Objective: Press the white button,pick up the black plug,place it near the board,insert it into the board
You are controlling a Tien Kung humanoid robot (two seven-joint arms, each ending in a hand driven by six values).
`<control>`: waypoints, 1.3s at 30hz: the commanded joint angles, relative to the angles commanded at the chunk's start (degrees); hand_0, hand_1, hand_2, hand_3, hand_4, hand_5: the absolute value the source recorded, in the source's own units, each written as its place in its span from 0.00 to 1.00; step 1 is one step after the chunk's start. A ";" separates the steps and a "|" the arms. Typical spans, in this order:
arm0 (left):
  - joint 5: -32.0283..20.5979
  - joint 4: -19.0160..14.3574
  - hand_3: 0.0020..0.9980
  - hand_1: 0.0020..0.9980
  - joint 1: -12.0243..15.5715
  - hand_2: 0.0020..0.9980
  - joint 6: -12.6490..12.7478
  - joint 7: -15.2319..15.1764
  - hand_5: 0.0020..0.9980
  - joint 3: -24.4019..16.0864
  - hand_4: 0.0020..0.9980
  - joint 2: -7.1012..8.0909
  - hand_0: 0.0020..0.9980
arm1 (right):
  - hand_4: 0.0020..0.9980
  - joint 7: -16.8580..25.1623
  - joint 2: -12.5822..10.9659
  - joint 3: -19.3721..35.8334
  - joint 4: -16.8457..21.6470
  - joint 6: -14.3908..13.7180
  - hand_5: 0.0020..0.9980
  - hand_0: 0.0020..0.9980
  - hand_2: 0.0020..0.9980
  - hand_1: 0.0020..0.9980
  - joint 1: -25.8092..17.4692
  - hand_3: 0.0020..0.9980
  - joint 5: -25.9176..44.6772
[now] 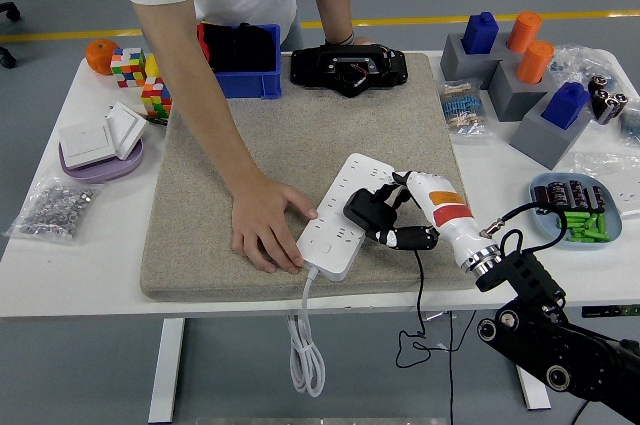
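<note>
Black plug [367, 209]: sat in the right hand [405, 213], fingers clenched round it, over the right edge of the board.
Board [345, 213]: a long white plastic power strip, rounded corners, lying diagonally on the mat, long axis from near-left to far-right, cord end toward the bench's near edge.
Mat [290, 145]: coarse grey felt.
Person's hand [262, 230]: rested flat on the mat, touching the board's near-left end.
Plug cable [420, 315]: thin, black, dangling off the bench.
</note>
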 joint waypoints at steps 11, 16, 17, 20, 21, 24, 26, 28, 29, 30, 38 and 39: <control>-0.22 0.00 0.68 0.67 -0.06 0.59 0.01 -0.03 0.26 0.15 0.66 -0.07 0.71 | 1.00 -1.27 -0.12 0.12 0.87 0.74 0.17 0.69 0.66 0.64 -0.14 0.70 -0.55; -0.23 0.00 0.68 0.67 -0.10 0.59 0.00 0.04 0.26 0.28 0.66 -0.10 0.71 | 1.00 -1.92 -0.21 0.26 0.90 1.23 0.20 0.78 0.74 0.70 -0.06 0.74 -0.88; -0.27 0.00 0.68 0.67 -0.09 0.59 0.00 0.04 0.26 0.35 0.66 -0.09 0.71 | 1.00 -1.92 -0.22 0.29 0.88 1.26 0.20 0.78 0.74 0.70 -0.07 0.74 -0.82; -0.38 0.00 0.68 0.67 -0.04 0.59 0.00 0.04 0.26 0.43 0.66 -0.07 0.71 | 1.00 -2.14 -0.28 0.42 0.93 1.55 0.22 0.80 0.75 0.72 -0.20 0.76 -0.86; -0.35 0.00 0.68 0.67 -0.02 0.59 0.00 0.05 0.26 0.40 0.66 -0.07 0.71 | 1.00 -2.17 -0.30 0.43 0.96 1.62 0.22 0.80 0.75 0.72 -0.25 0.76 -0.87; -0.40 0.00 0.68 0.67 0.07 0.59 0.00 0.03 0.26 0.48 0.66 -0.06 0.71 | 1.00 -2.24 -0.36 0.53 1.17 1.77 0.22 0.80 0.75 0.72 -0.47 0.76 -0.92; -0.39 0.00 0.68 0.67 0.15 0.59 0.00 0.05 0.26 0.50 0.66 -0.05 0.70 | 1.00 -2.30 -0.41 0.77 1.43 1.96 0.24 0.81 0.76 0.73 -0.70 0.77 -0.94; -0.40 0.00 0.68 0.67 0.21 0.59 0.00 0.05 0.26 0.54 0.66 -0.05 0.70 | 1.00 -2.40 -0.47 1.12 1.79 2.08 0.24 0.81 0.76 0.73 -0.93 0.77 -1.08; -0.40 0.00 0.68 0.67 0.19 0.59 0.00 0.06 0.26 0.55 0.66 -0.05 0.70 | 1.00 -2.46 -0.52 1.35 2.07 2.13 0.24 0.81 0.76 0.73 -1.04 0.77 -1.17; -0.46 0.00 0.68 0.67 0.18 0.59 0.00 0.05 0.26 0.59 0.66 -0.04 0.70 | 1.00 -2.53 -0.66 1.68 2.56 2.19 0.24 0.81 0.76 0.73 -1.18 0.77 -1.25; -0.62 0.00 0.68 0.67 0.19 0.59 -0.02 -0.04 0.26 0.80 0.66 0.02 0.71 | 1.00 -2.95 -1.61 3.41 5.21 2.73 0.24 0.82 0.76 0.74 -2.12 0.77 -2.15; -0.65 0.00 0.68 0.67 0.20 0.59 -0.02 -0.05 0.26 0.82 0.66 0.01 0.71 | 1.00 -2.89 -1.65 3.48 5.32 2.75 0.24 0.82 0.76 0.74 -2.19 0.77 -2.14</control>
